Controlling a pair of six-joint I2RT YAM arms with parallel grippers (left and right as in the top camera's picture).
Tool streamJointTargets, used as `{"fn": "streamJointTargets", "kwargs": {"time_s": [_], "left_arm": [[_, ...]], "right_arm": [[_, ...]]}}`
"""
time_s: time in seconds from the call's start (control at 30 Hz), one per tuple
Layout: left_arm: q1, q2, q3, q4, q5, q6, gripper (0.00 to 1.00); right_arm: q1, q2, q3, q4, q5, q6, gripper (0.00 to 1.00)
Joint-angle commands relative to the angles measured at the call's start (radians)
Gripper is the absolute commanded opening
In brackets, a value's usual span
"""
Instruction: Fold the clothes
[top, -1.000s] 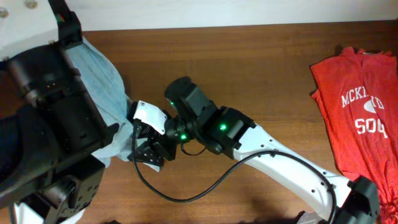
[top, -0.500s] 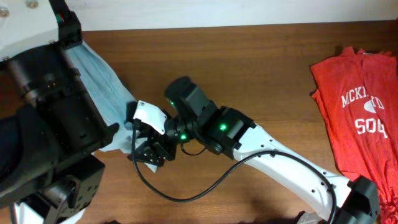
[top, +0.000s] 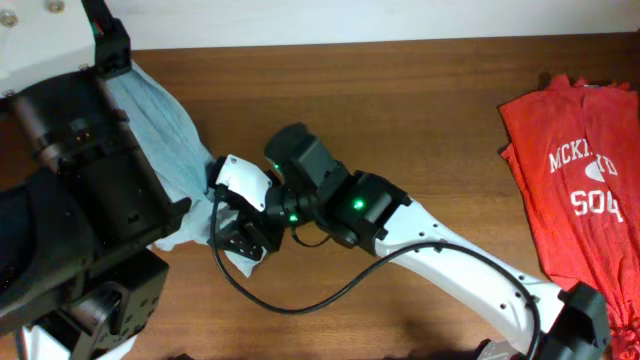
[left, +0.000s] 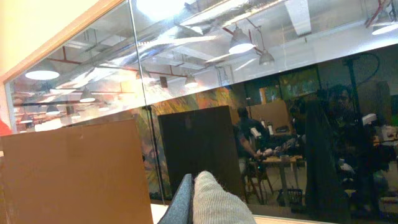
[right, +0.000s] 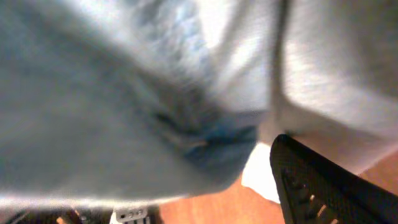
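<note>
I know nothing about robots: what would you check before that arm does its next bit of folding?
1. Right end effector at the blue garment's edge: ok.
2. Its grip on the cloth: cannot tell, the wrist view is blurred.
3. Blue garment lying flat: not ok, gathered and partly hidden under the left arm.
4. Red shirt lying apart from the work: ok.

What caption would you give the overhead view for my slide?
Right gripper sits at the light blue garment on the frame's left, while a red T-shirt lies spread at the right edge.
</note>
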Motion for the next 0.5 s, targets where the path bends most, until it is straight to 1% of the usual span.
{"fn": "streamJointTargets", "kwargs": {"time_s": [0.0, 0.13, 0.3, 0.4, 0.47], "left_arm": [[0.001, -0.006, 0.027, 0.007, 0.015, 0.016, 0.0], [0.001, -0.006, 0.027, 0.006, 0.014, 0.016, 0.0], [0.001, -0.006, 0.027, 0.006, 0.011, 0.017, 0.0], [0.001, -0.006, 0.027, 0.005, 0.01, 0.02, 0.0], [0.001, -0.006, 0.027, 0.003, 0.007, 0.02, 0.0]], "right_arm": [[0.002, 0.023, 0.001, 0.029, 0.042, -0.006, 0.77], [0.002, 0.034, 0.001, 0.039, 0.043, 0.009, 0.79], [0.002, 0.022, 0.001, 0.079, -0.081, 0.013, 0.78], [0.001, -0.005, 0.001, 0.077, -0.076, 0.014, 0.72], [0.001, -0.026, 0.001, 0.078, -0.072, 0.021, 0.71]]}}
